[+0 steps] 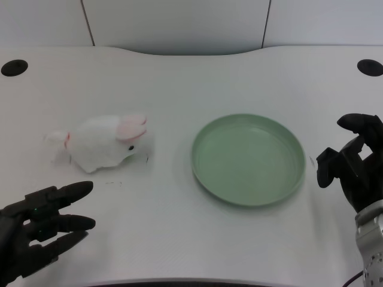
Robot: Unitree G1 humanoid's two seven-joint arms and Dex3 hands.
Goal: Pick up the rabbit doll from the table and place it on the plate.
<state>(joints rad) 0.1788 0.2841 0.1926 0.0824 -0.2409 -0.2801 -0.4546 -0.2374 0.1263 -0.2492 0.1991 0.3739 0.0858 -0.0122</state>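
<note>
A white rabbit doll with pink ears lies on its side on the white table, left of centre. A round green plate sits to its right with nothing on it. My left hand is at the bottom left corner, below the doll and well apart from it, fingers spread and pointing right, holding nothing. My right hand hovers just right of the plate with its fingers curled.
Two black cable holes sit at the table's far corners, one at the left and one at the right. A white panelled wall rises behind the table's curved back edge.
</note>
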